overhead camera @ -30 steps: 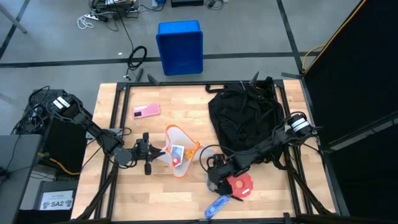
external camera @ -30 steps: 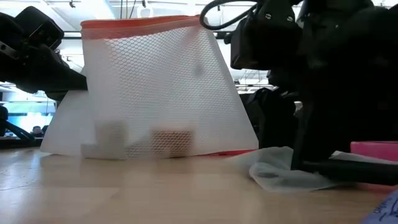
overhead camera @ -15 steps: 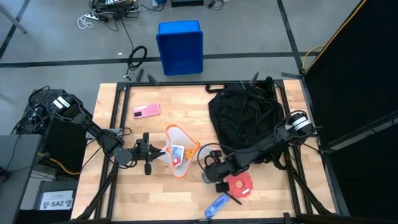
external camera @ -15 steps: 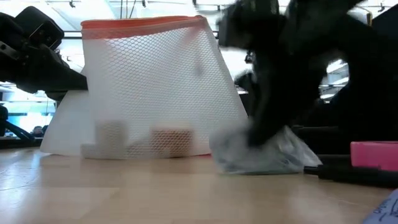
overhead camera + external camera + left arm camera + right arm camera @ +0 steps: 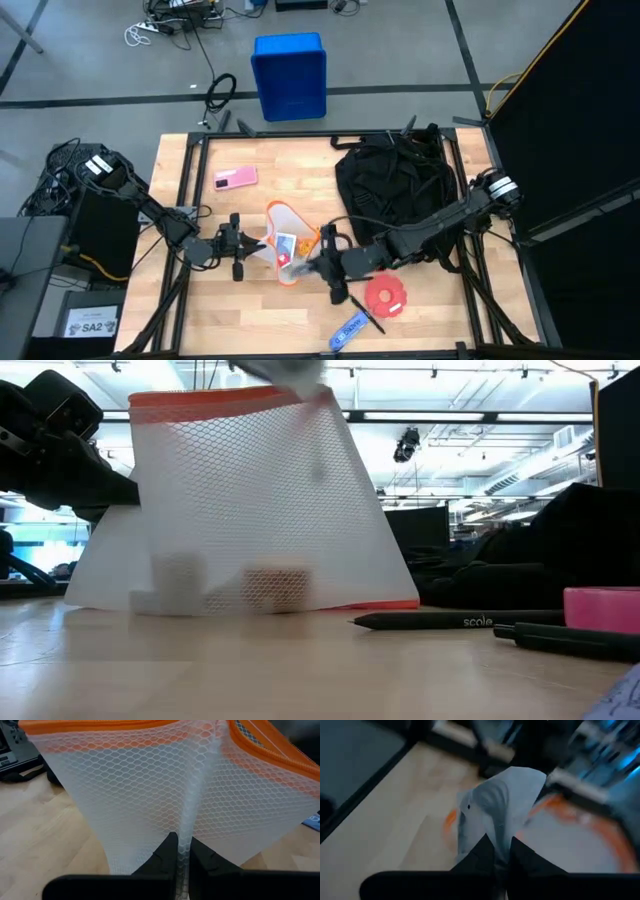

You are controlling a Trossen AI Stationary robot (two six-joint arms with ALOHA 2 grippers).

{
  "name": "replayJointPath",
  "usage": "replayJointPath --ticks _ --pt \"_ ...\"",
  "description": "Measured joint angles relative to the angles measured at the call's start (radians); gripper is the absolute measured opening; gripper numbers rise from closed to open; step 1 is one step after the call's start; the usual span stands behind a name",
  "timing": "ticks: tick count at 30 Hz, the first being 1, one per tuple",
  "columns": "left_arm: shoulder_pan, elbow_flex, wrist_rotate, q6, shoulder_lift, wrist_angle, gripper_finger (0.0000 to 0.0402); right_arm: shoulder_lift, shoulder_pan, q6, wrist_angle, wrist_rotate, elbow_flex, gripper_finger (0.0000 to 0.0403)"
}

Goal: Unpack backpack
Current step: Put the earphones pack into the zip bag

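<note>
**High view: pale wrapper carried to the mesh pouch**

High view shows the backpack (image 5: 392, 190) lying flat on the far right part of the worktop (image 5: 200, 300), a rounded black heap whose long axis seems to run near-to-far, straps bunched at the far end; which way its opening faces I cannot tell.

Just near-left of it, the right pincer (image 5: 322, 262) is clamped shut on a crumpled pale wrapper (image 5: 497, 812) and hangs beside the orange rim of the white mesh pouch (image 5: 285, 242). The left pincer (image 5: 248, 247) is pinched shut on the pouch's left seam, propping it up.

To do this step well, the wrapper should be brought squarely over the pouch mouth before letting go, and the left arm should hold steady so the mouth does not sag.

Farther out lie a red disc (image 5: 385, 296), a blue packet (image 5: 348, 329), pens (image 5: 440, 621) and a pink phone (image 5: 235, 178).
</note>
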Motion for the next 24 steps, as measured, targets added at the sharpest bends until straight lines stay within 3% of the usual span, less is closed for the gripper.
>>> replayJointPath --ticks 7,13,16,20,24 --pt "0.0 0.0 0.0 0.0 0.0 0.0 0.0 -0.005 -0.128 -0.076 0.083 0.047 0.02 0.0" --pt "0.0 0.0 0.0 0.0 0.0 0.0 0.0 -0.005 -0.218 0.03 0.005 -0.178 0.02 0.0013" --pt "0.0 0.0 0.0 0.0 0.0 0.0 0.0 -0.005 -0.223 0.033 -0.001 -0.201 0.02 0.0048" --pt "0.0 0.0 0.0 0.0 0.0 0.0 0.0 -0.005 -0.21 0.017 -0.001 -0.203 0.02 0.0126" --pt "0.0 0.0 0.008 0.0 0.0 0.0 0.0 -0.005 -0.193 -0.001 0.0 -0.121 0.02 0.0215"
